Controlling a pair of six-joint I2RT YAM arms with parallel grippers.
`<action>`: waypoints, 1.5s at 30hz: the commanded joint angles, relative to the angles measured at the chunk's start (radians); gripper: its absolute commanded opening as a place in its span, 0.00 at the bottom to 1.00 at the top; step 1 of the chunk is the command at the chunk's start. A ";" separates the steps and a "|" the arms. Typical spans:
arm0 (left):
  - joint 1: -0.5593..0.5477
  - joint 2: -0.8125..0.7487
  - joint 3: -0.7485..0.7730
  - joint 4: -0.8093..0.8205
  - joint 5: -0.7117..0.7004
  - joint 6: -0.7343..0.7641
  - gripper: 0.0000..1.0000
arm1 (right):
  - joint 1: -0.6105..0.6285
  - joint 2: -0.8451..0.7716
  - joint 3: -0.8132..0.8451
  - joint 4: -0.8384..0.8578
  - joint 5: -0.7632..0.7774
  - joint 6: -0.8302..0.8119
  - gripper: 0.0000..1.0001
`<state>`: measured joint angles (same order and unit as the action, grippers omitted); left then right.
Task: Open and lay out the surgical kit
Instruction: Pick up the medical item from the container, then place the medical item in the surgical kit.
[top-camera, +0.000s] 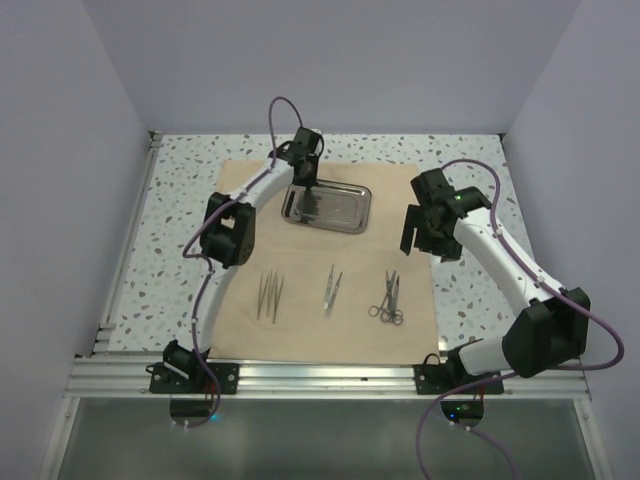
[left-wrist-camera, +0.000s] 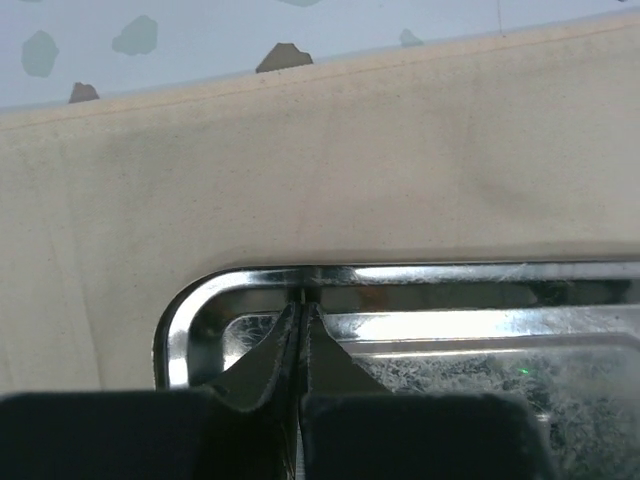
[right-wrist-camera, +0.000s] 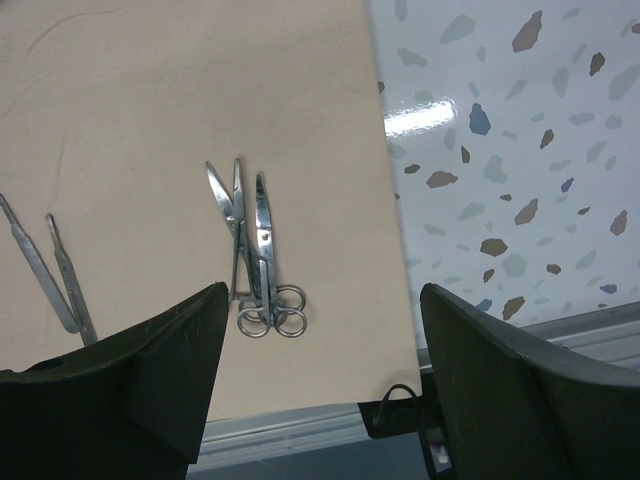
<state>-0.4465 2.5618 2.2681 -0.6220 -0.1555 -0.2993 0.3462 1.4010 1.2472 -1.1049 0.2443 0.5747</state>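
Note:
The beige cloth wrap (top-camera: 250, 300) lies spread flat on the table. The steel tray (top-camera: 350, 215) sits on its far part. My left gripper (top-camera: 303, 172) is shut, its tips inside the tray's far left corner against the far wall; in the left wrist view the gripper (left-wrist-camera: 300, 310) meets the tray rim (left-wrist-camera: 450, 272). Tweezers, scalpel handles (top-camera: 269, 296) (top-camera: 332, 290) and ring-handled scissors and forceps (top-camera: 389, 298) lie in a row on the near cloth. My right gripper (top-camera: 420, 238) is open and empty above the cloth's right edge; in the right wrist view the gripper (right-wrist-camera: 325, 292) looks down on the scissors (right-wrist-camera: 255, 250) and scalpel handles (right-wrist-camera: 55, 275).
The speckled tabletop (top-camera: 470, 290) surrounds the cloth. A metal rail (top-camera: 330, 375) runs along the near edge by the arm bases. White walls close in the left, right and back sides.

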 joint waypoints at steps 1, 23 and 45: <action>0.008 0.014 -0.111 -0.047 0.210 0.017 0.00 | -0.004 -0.034 0.035 0.020 0.004 -0.013 0.81; 0.117 -0.446 -0.355 0.087 0.562 -0.116 0.00 | -0.006 -0.123 -0.054 0.054 -0.112 0.013 0.81; -0.067 -1.107 -0.887 0.013 0.514 -0.211 0.00 | -0.004 -0.224 -0.144 0.059 -0.165 -0.018 0.81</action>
<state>-0.4850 1.5154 1.4326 -0.5671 0.3553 -0.4721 0.3458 1.2148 1.1053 -1.0534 0.1009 0.5751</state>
